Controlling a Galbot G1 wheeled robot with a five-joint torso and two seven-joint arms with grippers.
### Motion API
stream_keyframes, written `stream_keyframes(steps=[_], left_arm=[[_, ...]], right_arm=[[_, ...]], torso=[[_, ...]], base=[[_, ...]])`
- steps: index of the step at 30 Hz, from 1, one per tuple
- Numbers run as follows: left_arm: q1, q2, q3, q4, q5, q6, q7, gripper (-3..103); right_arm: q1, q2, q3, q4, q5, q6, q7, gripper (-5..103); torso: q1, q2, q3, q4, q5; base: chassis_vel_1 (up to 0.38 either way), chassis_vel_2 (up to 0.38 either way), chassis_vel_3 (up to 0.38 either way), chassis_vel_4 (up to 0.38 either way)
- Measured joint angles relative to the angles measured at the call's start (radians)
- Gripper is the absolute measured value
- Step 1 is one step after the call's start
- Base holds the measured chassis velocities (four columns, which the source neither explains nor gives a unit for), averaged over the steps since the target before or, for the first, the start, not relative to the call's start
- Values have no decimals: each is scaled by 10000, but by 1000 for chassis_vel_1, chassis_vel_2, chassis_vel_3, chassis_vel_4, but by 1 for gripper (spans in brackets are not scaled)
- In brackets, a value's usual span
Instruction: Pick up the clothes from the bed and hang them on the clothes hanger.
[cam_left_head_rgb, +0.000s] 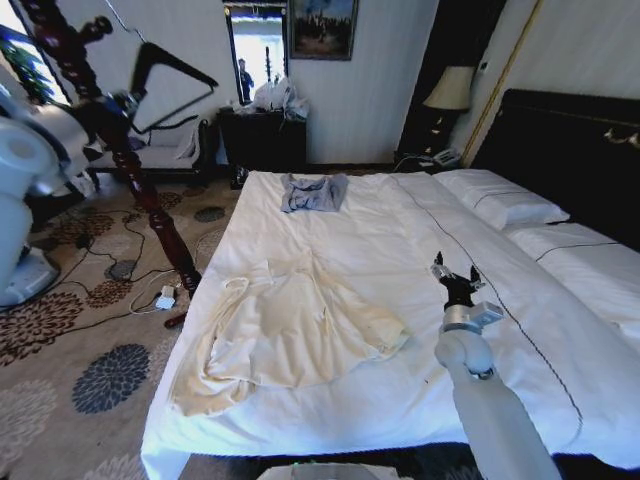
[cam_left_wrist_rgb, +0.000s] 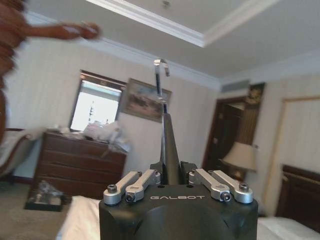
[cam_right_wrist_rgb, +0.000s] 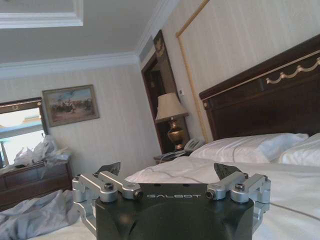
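Observation:
The clothes (cam_left_head_rgb: 290, 330), a cream long-sleeved garment, lie crumpled on the near left part of the bed (cam_left_head_rgb: 400, 230). My right gripper (cam_left_head_rgb: 455, 272) hovers open over the white duvet, to the right of the garment and apart from it. In the right wrist view this gripper (cam_right_wrist_rgb: 169, 170) has nothing between its fingers. My left gripper (cam_left_head_rgb: 128, 100) is raised at the far left, off the bed, shut on the black clothes hanger (cam_left_head_rgb: 185, 65). In the left wrist view the clothes hanger (cam_left_wrist_rgb: 167, 145) stands edge-on in the left gripper (cam_left_wrist_rgb: 170, 172), hook uppermost.
A small grey-blue garment (cam_left_head_rgb: 313, 192) lies at the far end of the bed. A dark wooden bedpost (cam_left_head_rgb: 150, 200) leans beside my left arm. Cables (cam_left_head_rgb: 130, 290) lie on the patterned carpet. A dresser (cam_left_head_rgb: 262, 135) and a lamp (cam_left_head_rgb: 450, 90) stand by the back wall.

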Motion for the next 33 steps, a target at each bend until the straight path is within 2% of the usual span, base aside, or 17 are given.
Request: stream_keyframes(steps=[1,3,4,5,6,8,9,12,13,14,16,20,23,27,30,32,33], left_arm=[[858,139,-350,-578,3,-150,12,19],[1412,199,-620,-932,26,-217,20,19],[3529,291,-1719,-1968,181,-480,75,19],[4206,288,-1996,-2220,230,-578,90,18],[4206,288,-1996,-2220,230,-578,90,18],[6458,79,-2958,-2911,459,-965,84,18],[6458,79,-2958,-2911,459,-965,84,18],[8522,-425,-3768,-3635,695,-1464,78,4],[8522,-425,-3768,-3635,695,-1464,78,4],[9072,-603,-3956,-3806,836,-1569,135,2],[9881,-942,-4188,-3986,1051,-1693,358,0],[10133,-1484,-4182,-4031,1321,-1751,714,0],[9756,-1763,-3834,-3849,1441,-1752,732,0],[9704,-1944,-3595,-3655,1837,-1701,697,0],[9787,-2051,-3330,-3592,2386,-1596,314,0],[9900,-2283,-2743,-3563,3379,-1514,-132,-3],[9900,-2368,-2480,-3591,3635,-1466,-271,2]], right_arm=[[46,-104,-111,-58,139,50,-9,100],[88,-181,-189,-94,272,91,-24,100],[310,-516,-517,-249,842,212,-122,100],[387,-616,-637,-309,1021,228,-152,100],[387,-616,-637,-309,1021,228,-152,100],[801,-1027,-1234,-561,1704,242,-361,100],[801,-1027,-1234,-561,1704,242,-361,100],[1487,-1562,-2523,-705,3251,-169,-677,100],[1487,-1562,-2523,-705,3251,-169,-677,100],[1751,-1701,-3057,-762,3749,-322,-716,100],[2192,-1871,-3834,-914,4509,-719,-738,100],[2802,-1977,-4619,-1130,5182,-1372,-580,100],[3004,-1877,-4878,-1225,5043,-1448,-406,100],[2895,-1734,-4931,-1246,4583,-1452,-268,100],[2710,-1727,-4876,-1262,4318,-1452,-210,100],[2416,-1717,-4683,-1258,4003,-1443,-82,100],[2318,-1702,-4624,-1230,3892,-1432,-27,100]], torso=[[-2,1,-1,6,4],[-5,1,-2,3,2],[-6,3,-4,-10,0],[-7,3,-5,-8,2],[-7,3,-5,-8,2],[-3,2,0,-1,-13],[-3,2,0,-1,-13],[-5,2,-2,-3,-4],[-5,2,-2,-3,-4],[-6,3,-3,-9,-2],[-4,2,0,0,0],[-3,1,-1,4,-1],[-4,2,-2,-12,-4],[1,0,0,-3,-2],[-2,0,-1,-2,1],[-3,1,-1,-5,-2],[-2,0,-1,-4,0]], base=[[0,0,0,0],[0,0,0,0],[0,0,0,0],[0,0,0,0],[0,0,0,0],[0,0,0,0],[0,0,0,0],[0,0,0,0],[0,0,0,0],[0,0,0,0],[0,0,0,0],[0,0,0,0],[0,0,0,0],[0,0,0,0],[0,0,0,0],[0,0,0,0],[0,0,0,0]])
